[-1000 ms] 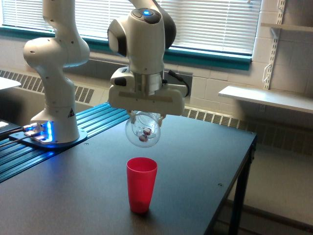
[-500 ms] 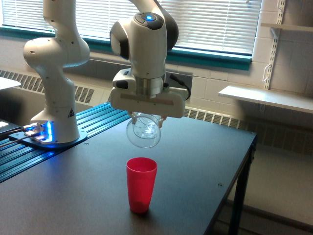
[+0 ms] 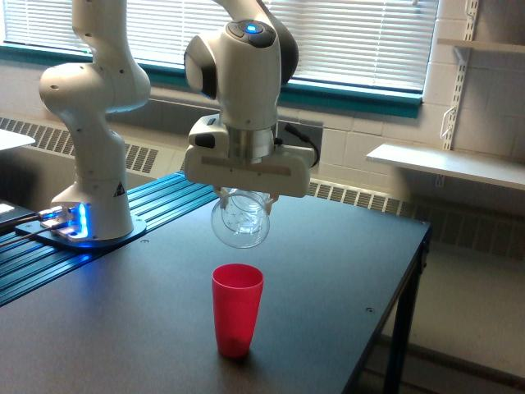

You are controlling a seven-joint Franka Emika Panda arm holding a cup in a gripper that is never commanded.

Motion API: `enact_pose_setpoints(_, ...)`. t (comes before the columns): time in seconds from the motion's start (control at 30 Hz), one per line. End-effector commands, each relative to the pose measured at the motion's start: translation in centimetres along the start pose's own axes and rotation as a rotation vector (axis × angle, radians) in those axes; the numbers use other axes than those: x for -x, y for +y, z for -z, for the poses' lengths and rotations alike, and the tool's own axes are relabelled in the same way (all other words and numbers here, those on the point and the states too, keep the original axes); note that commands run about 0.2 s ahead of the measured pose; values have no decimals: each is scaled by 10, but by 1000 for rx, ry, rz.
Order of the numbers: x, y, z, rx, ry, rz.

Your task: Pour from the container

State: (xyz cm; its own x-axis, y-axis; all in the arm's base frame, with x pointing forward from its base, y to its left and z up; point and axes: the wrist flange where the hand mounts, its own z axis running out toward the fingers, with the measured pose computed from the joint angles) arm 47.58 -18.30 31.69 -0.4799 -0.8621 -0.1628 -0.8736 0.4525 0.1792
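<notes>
Above counter (image 3: 328, 271): end effector (image 3: 244, 195) gripping container (image 3: 240, 223).
Cup (image 3: 237, 309): directly below container, apart.

Lab room, cinder-block wall (image 3: 385, 139), window blinds (image 3: 353, 37), bolted robot base (image 3: 86, 226)

Red plastic cup (image 3: 238, 309): upright, open mouth up, standing on the dark worktop (image 3: 328, 271) near its front. White slatted window blinds (image 3: 353, 37) across the back wall, above a teal sill (image 3: 361, 97). White wall shelf (image 3: 447, 164) at the exterior view's right. Ribbed blue panel (image 3: 49, 271) along the worktop's side at the exterior view's left.
</notes>
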Motion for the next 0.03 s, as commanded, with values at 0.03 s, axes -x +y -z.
enact_pose_setpoints(0.03, 9, 4, 9, -25, 19, 12)
